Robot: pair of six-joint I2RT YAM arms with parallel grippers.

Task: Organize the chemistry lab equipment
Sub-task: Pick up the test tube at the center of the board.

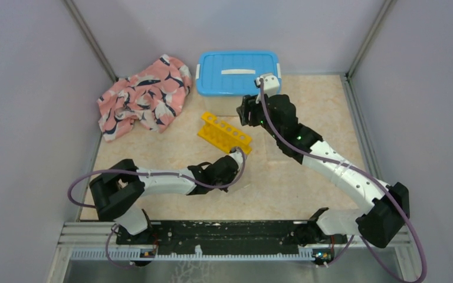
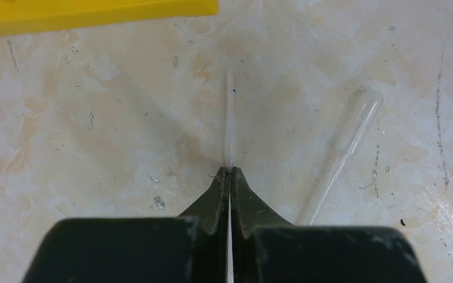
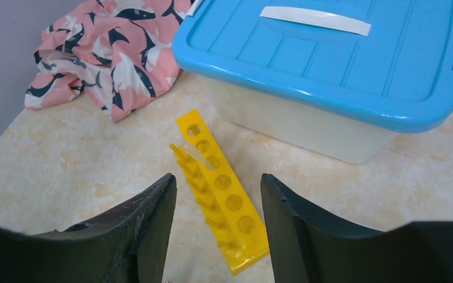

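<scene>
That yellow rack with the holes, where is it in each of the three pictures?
Top external: yellow rack mid-table, just below the blue-lidded bin.
Left wrist: only its edge, along the top left.
Right wrist: centre, running toward the bottom edge.
Shared landmark: the bin, top and right wrist only.

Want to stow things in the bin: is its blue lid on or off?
On: the blue lid sits flat across the white bin, covering its top.

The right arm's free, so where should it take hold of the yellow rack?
Grip the yellow rack across its narrow width near mid-length, coming down from above with the right gripper. It is long and thin, so the open jaws probably span only its short side.
</scene>
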